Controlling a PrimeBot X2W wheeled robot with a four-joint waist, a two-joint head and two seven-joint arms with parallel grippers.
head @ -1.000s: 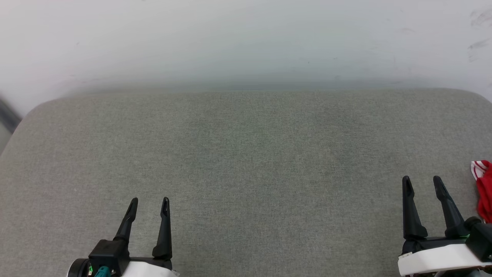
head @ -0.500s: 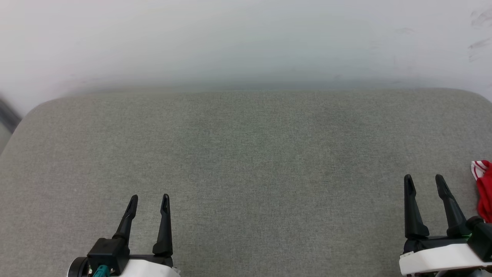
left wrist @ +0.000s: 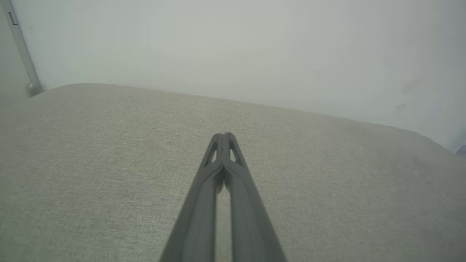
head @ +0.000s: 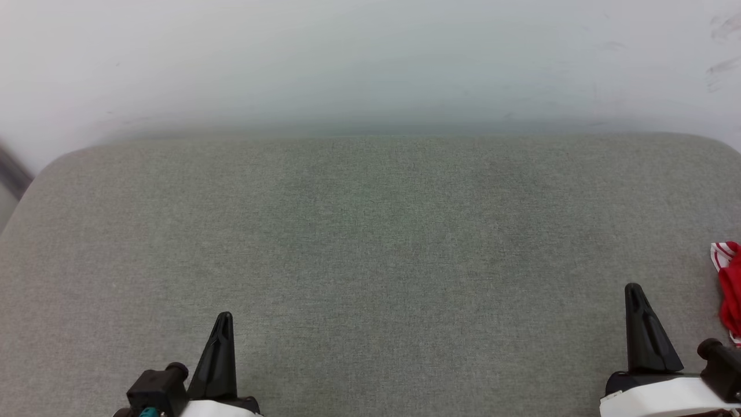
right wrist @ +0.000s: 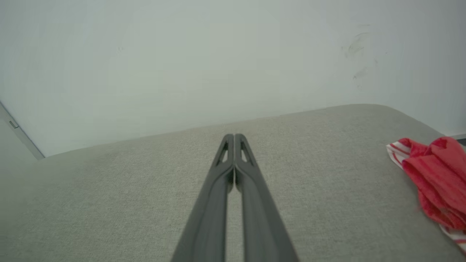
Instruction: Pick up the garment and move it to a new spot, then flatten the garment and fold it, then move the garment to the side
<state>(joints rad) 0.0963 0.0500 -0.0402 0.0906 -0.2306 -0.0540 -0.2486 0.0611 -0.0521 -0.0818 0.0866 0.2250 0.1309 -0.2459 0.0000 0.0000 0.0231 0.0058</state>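
Since earlier frame, fingers were brought together on left hand (head: 223, 317) and right hand (head: 634, 288). Nothing clamped. Both pointed forward, well above grey worktop (head: 370, 243). Garment (head: 730, 289) was seen bunched at right edge, near right hand.

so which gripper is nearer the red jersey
Right. The right gripper sits just left of the jersey, apart from it, near the cushion's right edge; the left gripper is far across to its left.
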